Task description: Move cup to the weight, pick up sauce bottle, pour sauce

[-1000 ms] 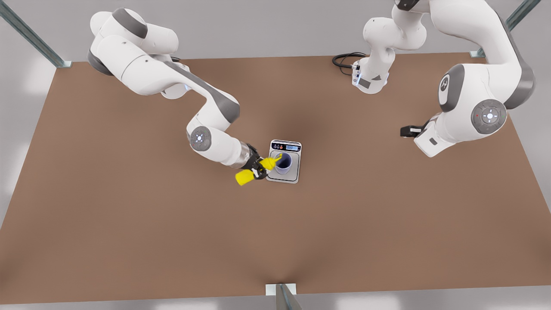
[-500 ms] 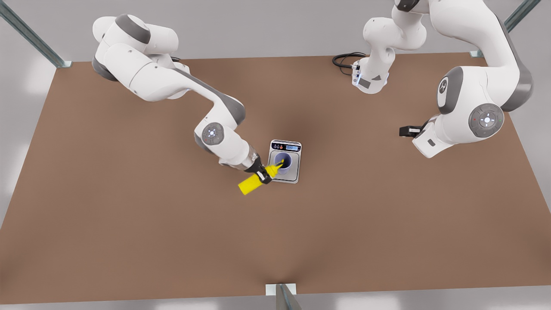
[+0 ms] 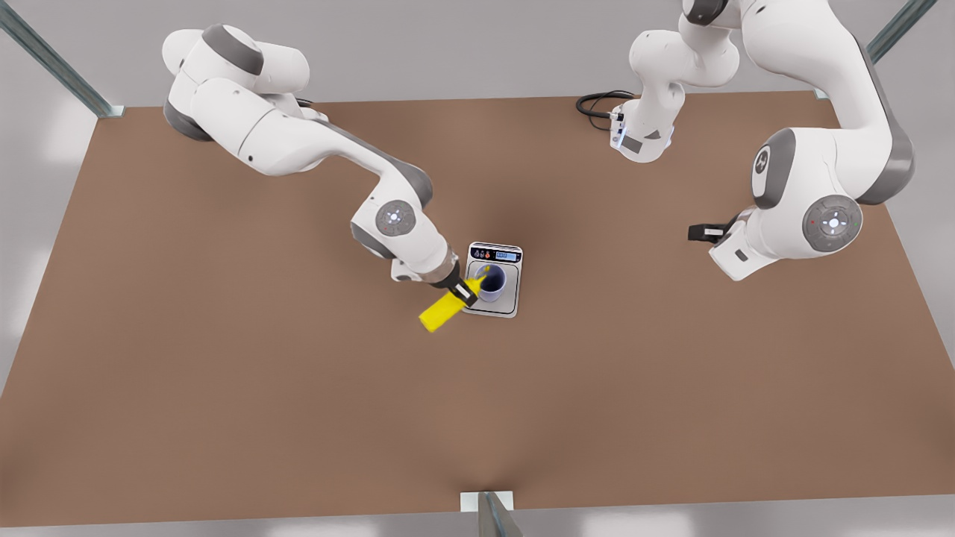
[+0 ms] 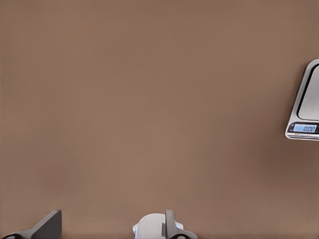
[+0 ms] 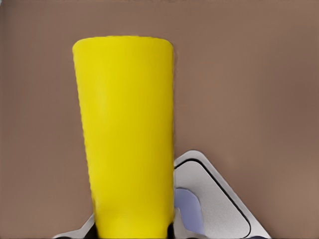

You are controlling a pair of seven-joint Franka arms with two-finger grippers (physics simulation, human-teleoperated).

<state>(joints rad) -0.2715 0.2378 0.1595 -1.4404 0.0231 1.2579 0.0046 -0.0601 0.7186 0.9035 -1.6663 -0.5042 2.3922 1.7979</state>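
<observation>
Pouring is where you're at right now, by the look of it. Your right gripper (image 3: 464,292), the one on the front view's left, is clamped around the sauce bottle (image 3: 442,311) up near its neck, and the bottle is tipped over so the nozzle pokes down into the cup (image 3: 492,282) while the fat end sticks out over the table (image 3: 224,373). That grip makes sense: holding near the nozzle keeps the tip steady over a fairly narrow mouth.

From the right wrist view you get the bottle's yellow body (image 5: 127,139) running away from the camera, with a sliver of the cup (image 5: 188,208) and the weight (image 5: 219,199) peeking out beside it.

The cup stands upright on the weight's (image 3: 503,302) grey plate, roughly centred, with the display strip clear of it on the far side so the reading isn't blocked. The left wrist view catches the display end of the weight (image 4: 304,128).

Your left gripper (image 3: 700,232) is parked well apart, over on the front view's right, just waiting; I can't tell how its fingers stand.

I'd say the cup move and the pickup are done. Watch the nozzle tip so it doesn't nudge the rim and slide the cup.
</observation>
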